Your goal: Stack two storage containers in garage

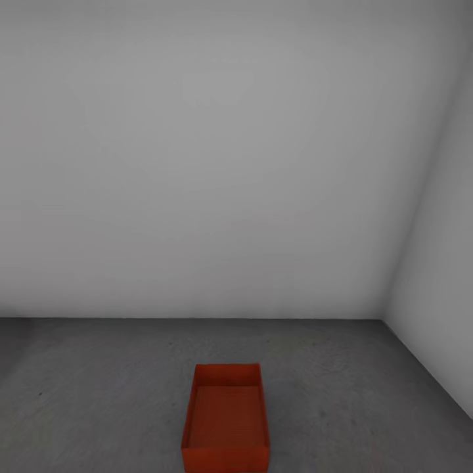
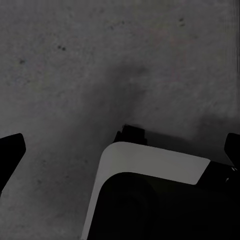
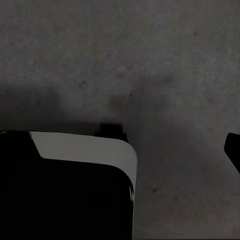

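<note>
Where the head view looks down, one orange-red storage container [image 1: 225, 420] sits open side up on the grey floor [image 1: 98, 394], its long side pointing away toward the white wall [image 1: 197, 164]. In both wrist views, each hand's black fingertips [image 2: 11, 150] [image 3: 233, 147] sit wide apart, empty, over speckled floor beside the robot's white-edged base [image 2: 150, 162].

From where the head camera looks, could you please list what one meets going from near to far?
Storage container → bare stretch of concrete floor → grey back wall.
</note>
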Robot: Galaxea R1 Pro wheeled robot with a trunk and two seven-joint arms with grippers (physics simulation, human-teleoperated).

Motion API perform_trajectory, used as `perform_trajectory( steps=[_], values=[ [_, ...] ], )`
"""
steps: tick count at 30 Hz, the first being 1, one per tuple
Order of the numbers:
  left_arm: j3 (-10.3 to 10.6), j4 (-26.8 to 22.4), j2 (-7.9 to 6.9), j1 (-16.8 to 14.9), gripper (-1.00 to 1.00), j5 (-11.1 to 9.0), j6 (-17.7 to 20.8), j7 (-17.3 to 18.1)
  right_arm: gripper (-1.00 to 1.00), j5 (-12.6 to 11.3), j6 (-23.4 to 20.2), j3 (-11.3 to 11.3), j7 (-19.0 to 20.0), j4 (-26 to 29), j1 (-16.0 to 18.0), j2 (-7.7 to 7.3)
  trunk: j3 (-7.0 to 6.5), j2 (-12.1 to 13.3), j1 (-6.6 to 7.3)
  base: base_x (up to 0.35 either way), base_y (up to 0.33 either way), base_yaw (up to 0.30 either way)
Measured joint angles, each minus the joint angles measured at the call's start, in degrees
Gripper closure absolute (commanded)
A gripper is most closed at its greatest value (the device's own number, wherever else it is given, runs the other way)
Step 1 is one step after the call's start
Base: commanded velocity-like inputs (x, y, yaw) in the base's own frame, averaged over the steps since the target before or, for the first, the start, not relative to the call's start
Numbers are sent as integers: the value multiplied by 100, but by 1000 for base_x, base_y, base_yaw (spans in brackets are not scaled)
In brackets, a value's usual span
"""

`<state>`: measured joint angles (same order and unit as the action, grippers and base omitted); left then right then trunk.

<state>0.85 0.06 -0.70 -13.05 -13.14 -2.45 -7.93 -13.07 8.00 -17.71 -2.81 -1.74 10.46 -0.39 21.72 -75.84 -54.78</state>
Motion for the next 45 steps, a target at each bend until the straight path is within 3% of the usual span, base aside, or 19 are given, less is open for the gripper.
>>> perform_trajectory(
  steps=[45],
  values=[
    [21, -42, -12, -2, -100, 93, -15, 18, -100, -41, -97, 46, 2, 0, -150, -2, -60, 0, 0, 0, 0, -282]
  ],
)
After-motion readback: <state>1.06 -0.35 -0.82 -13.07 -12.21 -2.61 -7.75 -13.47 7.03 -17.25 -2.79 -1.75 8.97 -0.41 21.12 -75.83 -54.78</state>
